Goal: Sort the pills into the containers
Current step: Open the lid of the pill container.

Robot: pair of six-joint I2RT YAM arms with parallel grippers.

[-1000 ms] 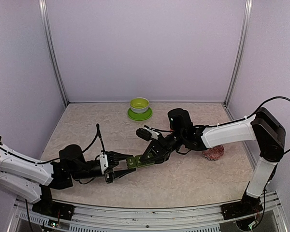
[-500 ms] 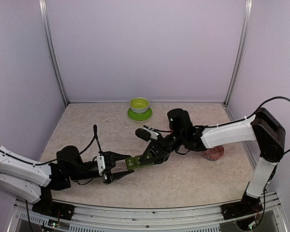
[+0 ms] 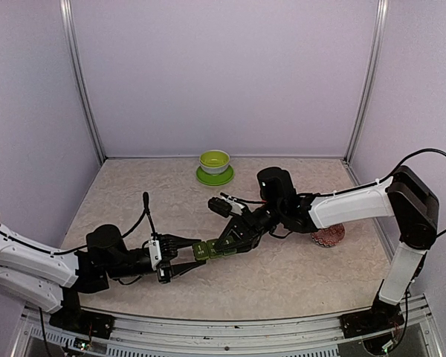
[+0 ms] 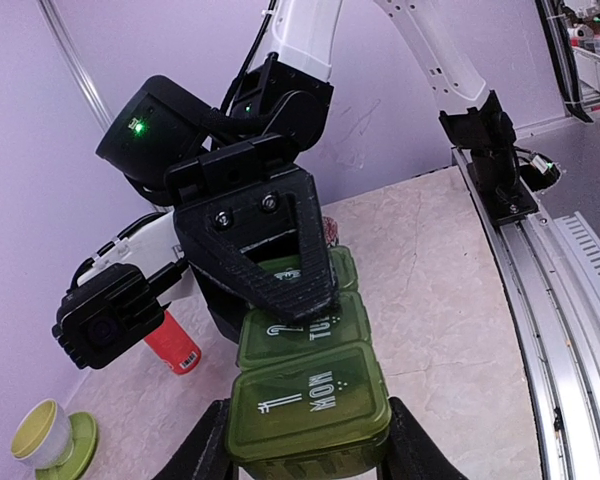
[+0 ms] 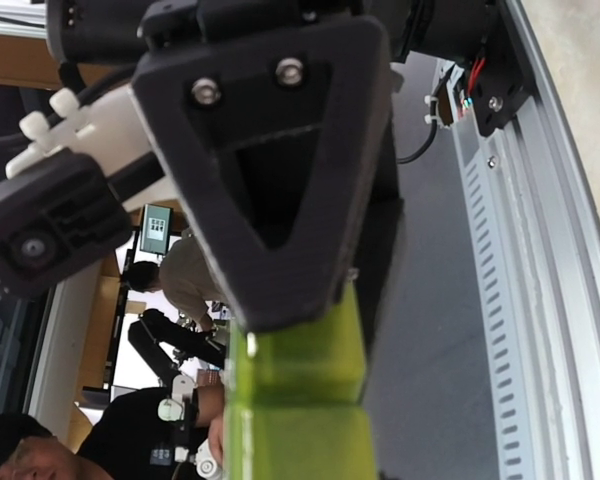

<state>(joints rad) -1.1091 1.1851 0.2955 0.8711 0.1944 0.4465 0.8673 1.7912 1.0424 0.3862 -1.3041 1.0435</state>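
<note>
Over the front middle of the surface [image 3: 297,271], I see the containers [image 4: 310,385] spanned between both arms, all three lids down. The nearest lid reads MON and the next TUE. My left claw [image 4: 308,415] is clenched on the MON end, one finger [image 4: 208,448] pressed to each side wall. My right claw [image 3: 227,243] is grasping the far end, with a black triangular finger laid flat on the third lid; its other finger is hidden beneath. The strip hangs well above the surface.

From the left wrist view, a red bottle [image 4: 172,343] lies behind the right claw. At the back stands a lime-green bowl [image 3: 214,160] on its saucer [image 3: 214,178]. A red-and-white patterned bowl [image 3: 328,236] sits to the right, partly under the right forearm.
</note>
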